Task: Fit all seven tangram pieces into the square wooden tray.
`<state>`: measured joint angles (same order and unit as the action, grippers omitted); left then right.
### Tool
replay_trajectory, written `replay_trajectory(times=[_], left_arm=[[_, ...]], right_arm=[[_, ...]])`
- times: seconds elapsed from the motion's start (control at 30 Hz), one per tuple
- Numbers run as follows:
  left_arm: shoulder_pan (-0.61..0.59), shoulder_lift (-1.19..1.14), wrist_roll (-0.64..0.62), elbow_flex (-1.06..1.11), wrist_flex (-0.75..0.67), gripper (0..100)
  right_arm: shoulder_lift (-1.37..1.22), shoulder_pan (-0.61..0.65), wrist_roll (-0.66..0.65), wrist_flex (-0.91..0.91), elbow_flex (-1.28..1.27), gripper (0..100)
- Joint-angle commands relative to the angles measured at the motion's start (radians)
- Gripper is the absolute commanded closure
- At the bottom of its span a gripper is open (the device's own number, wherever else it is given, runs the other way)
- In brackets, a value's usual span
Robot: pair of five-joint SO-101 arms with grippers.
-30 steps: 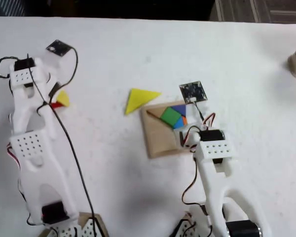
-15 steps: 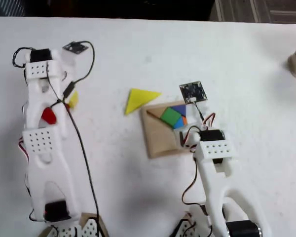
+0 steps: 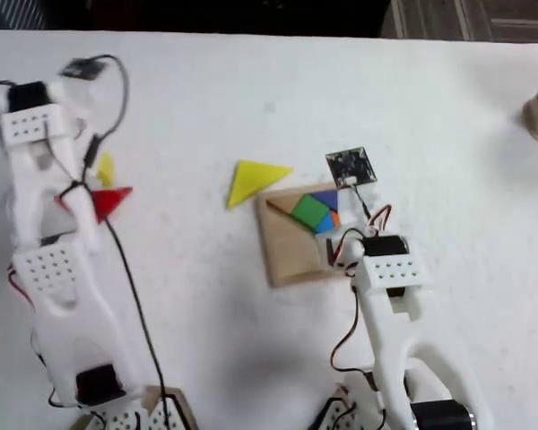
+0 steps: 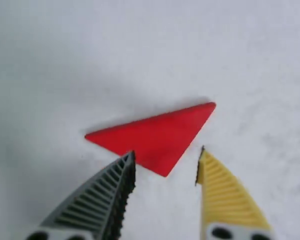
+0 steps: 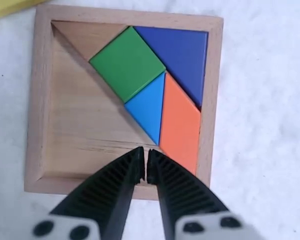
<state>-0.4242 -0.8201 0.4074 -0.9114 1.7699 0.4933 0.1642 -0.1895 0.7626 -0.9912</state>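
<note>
Wooden tray (image 5: 34,100) | holds green square (image 5: 127,62), dark-blue triangle (image 5: 182,52), orange parallelogram (image 5: 180,122)

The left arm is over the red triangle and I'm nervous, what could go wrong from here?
The left pincer is open with its tips around just one corner of the flat-lying red triangle; closing there might squeeze it sideways so it slides away. The right pincer sits shut over one rim of the tray, so it may block a piece brought in.
</note>
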Motion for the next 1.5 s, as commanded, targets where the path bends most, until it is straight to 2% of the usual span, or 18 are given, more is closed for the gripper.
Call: replay_trajectory(times=[0.0, 0.07, 0.2, 0.27, 0.4, 0.6, 0.9, 1.23, 1.33, 1.47], left_arm=[[-0.033, 0.12, -0.052, 0.083, 0.002, 74], [-0.035, 0.133, 0.02, 0.147, -0.051, 75], [-0.059, 0.139, 0.262, 0.216, -0.195, 74], [-0.093, 0.136, 0.222, 0.218, -0.242, 74], [-0.114, 0.13, 0.118, 0.226, -0.196, 71], [-0.108, 0.139, -0.055, 0.353, -0.199, 71], [-0.097, 0.16, -0.149, 0.503, -0.285, 71], [-0.059, 0.575, -0.161, 1.073, -0.618, 71], [-0.058, 0.645, -0.339, 1.14, -0.683, 71], [-0.058, 0.636, -0.752, 1.174, -0.717, 71]], right_arm=[[0.035, 0.002, -0.011, -0.019, 0.015, 97.5], [0.035, 0.002, -0.011, -0.019, 0.015, 97.5], [0.035, 0.002, -0.011, -0.019, 0.015, 97.5], [0.035, 0.002, -0.015, -0.019, 0.015, 97.5], [0.035, 0.002, -0.044, -0.019, 0.012, 97.5], [0.035, 0.025, -0.051, -0.019, 0.011, 97.6], [0.033, 0.028, -0.051, -0.019, 0.009, 97.6], [0.033, 0.028, -0.051, -0.019, 0.009, 97.5], [0.033, 0.028, -0.051, -0.019, 0.009, 97.5], [0.033, 0.025, -0.051, -0.019, 0.009, 97.5]])
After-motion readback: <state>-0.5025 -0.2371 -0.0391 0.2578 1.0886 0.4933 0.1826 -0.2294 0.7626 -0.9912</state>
